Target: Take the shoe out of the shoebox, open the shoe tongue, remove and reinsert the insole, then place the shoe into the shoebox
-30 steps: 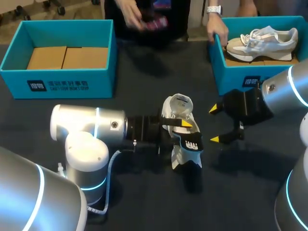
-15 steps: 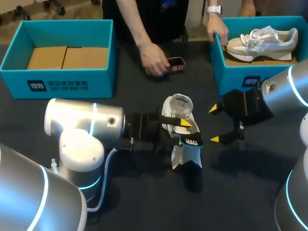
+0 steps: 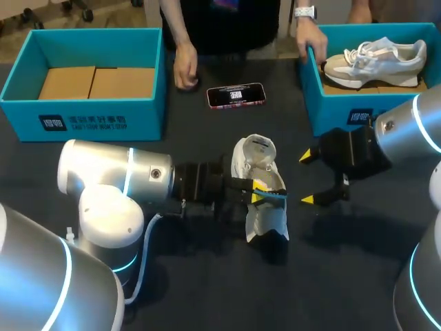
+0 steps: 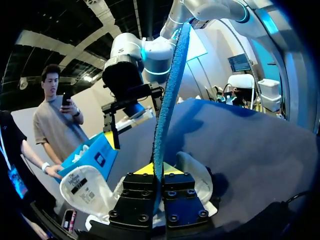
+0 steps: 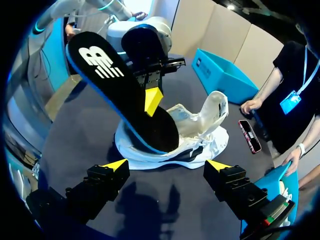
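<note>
1. Our left hand [image 3: 259,193] pinches the insole [image 5: 125,95] by one thin edge; it could twist free.
2. The shoe [image 3: 265,221] sits unheld at the counter's [image 3: 207,289] middle, our right hand [image 3: 307,178] wide beside it; pushing may slide it.
3. The phone [image 3: 236,95] near the far edge could block the way to the shoebox [image 3: 103,121].

The shoe [image 3: 255,162] is white with black patches; its insole [image 5: 122,95] is black, blue-edged, bearing a white logo. Flanking the shoe, the left shoebox [image 3: 148,123] and right shoebox [image 3: 331,114] are teal. The table [image 3: 207,289] is dark navy.
</note>
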{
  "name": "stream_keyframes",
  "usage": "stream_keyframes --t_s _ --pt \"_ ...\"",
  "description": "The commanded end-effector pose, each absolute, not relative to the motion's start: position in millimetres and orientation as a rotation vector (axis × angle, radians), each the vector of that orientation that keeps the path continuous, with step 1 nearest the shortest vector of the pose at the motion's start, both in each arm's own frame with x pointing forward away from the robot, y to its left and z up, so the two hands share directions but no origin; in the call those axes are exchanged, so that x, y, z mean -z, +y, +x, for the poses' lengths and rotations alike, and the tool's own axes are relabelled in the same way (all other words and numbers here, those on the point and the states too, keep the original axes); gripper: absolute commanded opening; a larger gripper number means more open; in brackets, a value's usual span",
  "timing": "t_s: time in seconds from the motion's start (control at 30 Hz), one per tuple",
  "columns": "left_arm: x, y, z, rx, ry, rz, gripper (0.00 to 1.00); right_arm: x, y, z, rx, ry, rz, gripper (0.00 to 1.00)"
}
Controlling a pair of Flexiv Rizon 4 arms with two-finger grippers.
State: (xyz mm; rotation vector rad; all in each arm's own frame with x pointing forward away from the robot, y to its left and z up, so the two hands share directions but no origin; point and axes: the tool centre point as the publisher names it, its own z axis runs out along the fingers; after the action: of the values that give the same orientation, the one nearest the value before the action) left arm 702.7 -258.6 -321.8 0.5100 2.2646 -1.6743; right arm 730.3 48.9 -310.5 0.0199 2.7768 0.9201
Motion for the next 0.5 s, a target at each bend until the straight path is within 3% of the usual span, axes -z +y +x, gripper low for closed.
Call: stream_keyframes --t_s 0.03,0.5 --pt "329.5 -261.1 703.2 1.669 2.262 0.515 0.0 310.4 48.8 729.0 -0.918 2.775 0.02 1.0" --pt "343.4 -261.6 723.5 1.644 2.205 0.556 0.0 310.4 48.8 729.0 -0.918 2.775 0.02 1.0"
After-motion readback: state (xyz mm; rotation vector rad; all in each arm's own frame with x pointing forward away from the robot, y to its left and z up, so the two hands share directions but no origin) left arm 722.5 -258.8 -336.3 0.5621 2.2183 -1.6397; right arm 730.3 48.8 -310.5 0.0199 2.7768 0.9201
